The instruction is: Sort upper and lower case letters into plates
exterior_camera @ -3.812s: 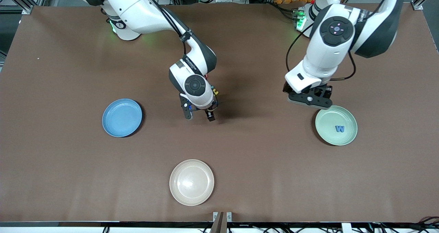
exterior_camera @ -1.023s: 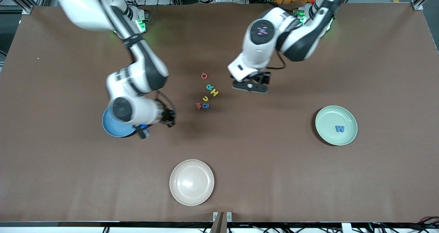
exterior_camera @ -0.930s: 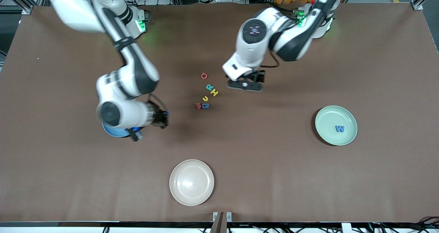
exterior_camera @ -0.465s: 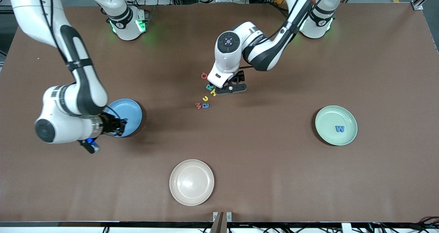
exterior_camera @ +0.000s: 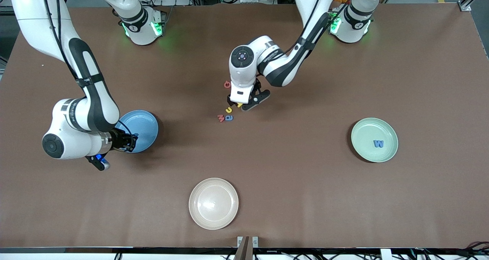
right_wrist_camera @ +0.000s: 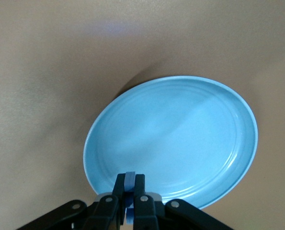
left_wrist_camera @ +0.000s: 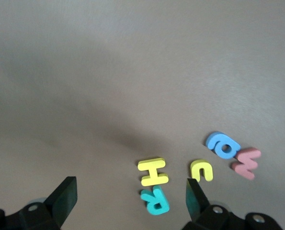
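Table (exterior_camera: 305,183) of brown matte cloth carries everything, with wide bare stretches around the work. Three plates sit well apart: the blue plate (exterior_camera: 143,128) toward the right arm's end, the mint green plate (exterior_camera: 366,132) toward the left arm's end with a blue W (exterior_camera: 378,143) lying in it, and a beige plate (exterior_camera: 213,203) nearest the front camera, which seems to play no part. The right gripper (right_wrist_camera: 130,199) hangs over the rim of the blue plate, its fingers pinched on a small blue letter (right_wrist_camera: 129,178); release there looks like its next step. The left gripper (left_wrist_camera: 128,199) is spread wide over the loose cluster near the table's middle. In the left wrist view the teal R (left_wrist_camera: 154,201) lies squarely between the fingers with the yellow H (left_wrist_camera: 153,171) just beside it, so a straight descent probably meets the R, and the H is close enough to get nudged. The yellow c (left_wrist_camera: 201,170), blue a (left_wrist_camera: 222,144) and pink w (left_wrist_camera: 246,162) lie clear of that gap; a red letter (exterior_camera: 227,84) sits apart, farther from the front camera
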Action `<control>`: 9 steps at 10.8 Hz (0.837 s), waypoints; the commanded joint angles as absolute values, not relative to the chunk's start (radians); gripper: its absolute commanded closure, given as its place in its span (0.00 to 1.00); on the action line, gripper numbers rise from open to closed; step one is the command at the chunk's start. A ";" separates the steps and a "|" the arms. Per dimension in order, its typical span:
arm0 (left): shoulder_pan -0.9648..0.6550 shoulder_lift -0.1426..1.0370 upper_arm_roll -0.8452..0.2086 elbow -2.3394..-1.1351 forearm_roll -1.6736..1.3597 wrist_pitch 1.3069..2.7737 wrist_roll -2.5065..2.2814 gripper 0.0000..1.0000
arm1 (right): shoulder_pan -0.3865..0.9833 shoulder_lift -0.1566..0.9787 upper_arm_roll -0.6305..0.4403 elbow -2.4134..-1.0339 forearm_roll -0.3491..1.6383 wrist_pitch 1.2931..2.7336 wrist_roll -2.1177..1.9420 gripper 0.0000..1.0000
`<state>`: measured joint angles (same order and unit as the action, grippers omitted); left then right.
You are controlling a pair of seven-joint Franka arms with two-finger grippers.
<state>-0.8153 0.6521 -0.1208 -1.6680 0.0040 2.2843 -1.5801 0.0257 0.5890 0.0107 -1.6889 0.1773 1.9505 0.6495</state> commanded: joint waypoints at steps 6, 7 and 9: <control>-0.868 0.758 -0.092 -1.577 0.006 2.286 -1.749 0.00 | 0.038 0.560 0.014 -1.721 0.167 1.959 0.653 0.00; -0.870 0.758 -0.092 -1.580 0.008 2.286 -1.752 0.00 | 0.038 0.558 0.015 -1.709 0.167 1.941 0.653 0.00; -0.870 0.761 -0.092 -1.597 0.021 2.334 -1.753 0.00 | 0.060 0.554 0.017 -1.671 0.170 1.918 0.711 0.00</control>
<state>-0.8534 0.7502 -0.1089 -1.6016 0.0044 2.3002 -1.7276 0.0410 0.5744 0.0144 -1.6883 0.1763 1.9431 0.6606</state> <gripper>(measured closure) 0.000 0.000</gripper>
